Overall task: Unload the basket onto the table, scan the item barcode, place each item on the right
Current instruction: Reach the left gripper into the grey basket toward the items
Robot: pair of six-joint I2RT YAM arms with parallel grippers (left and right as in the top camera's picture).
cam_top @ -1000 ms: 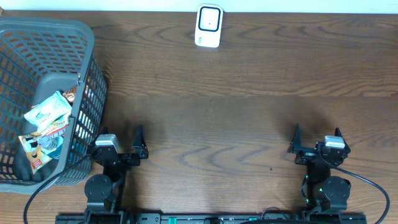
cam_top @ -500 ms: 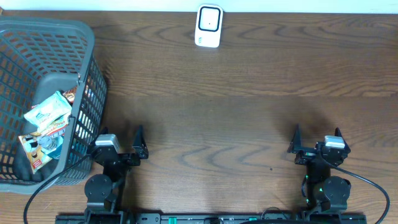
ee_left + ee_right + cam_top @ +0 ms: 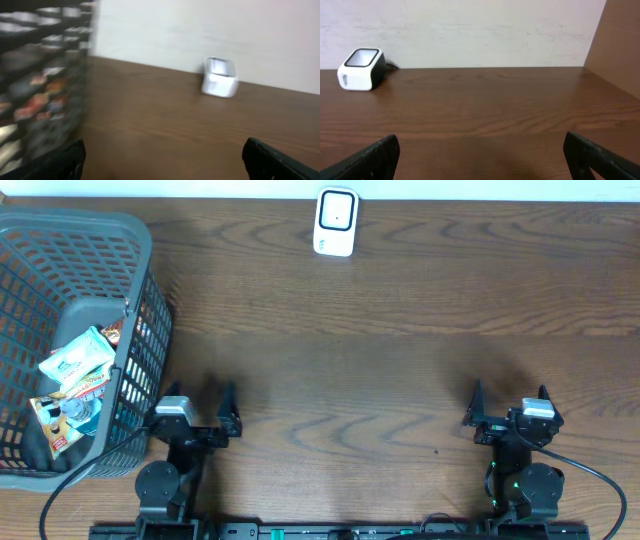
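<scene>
We see both arms at the near edge of the wooden table (image 3: 380, 360), well apart from each other. The left gripper (image 3: 197, 408) sits just beside the grey mesh basket (image 3: 75, 225), its jaws spread wide with nothing between them; in its own wrist view the two dark fingertips (image 3: 65, 160) show at the bottom corners with only bare wood between. The right gripper (image 3: 510, 402) is likewise fully spread and holds nothing, its fingertips (image 3: 600, 155) framing empty tabletop.

The items for scanning lie inside the basket, at the table's left end: we make out a pale blue-and-white packet (image 3: 75, 360) and below it a red-and-orange packet (image 3: 60, 420), overlapping one another (a third wrapper may lie between them, but we cannot tell). No barcode is readable from here.

The white barcode scanner (image 3: 336, 222) stands at the far edge of the table, near the wall, well apart from both grippers and from the basket. The left wrist view is blurred, yet the scanner (image 3: 219, 77) and the basket wall (image 3: 45, 75) are recognisable in it.
</scene>
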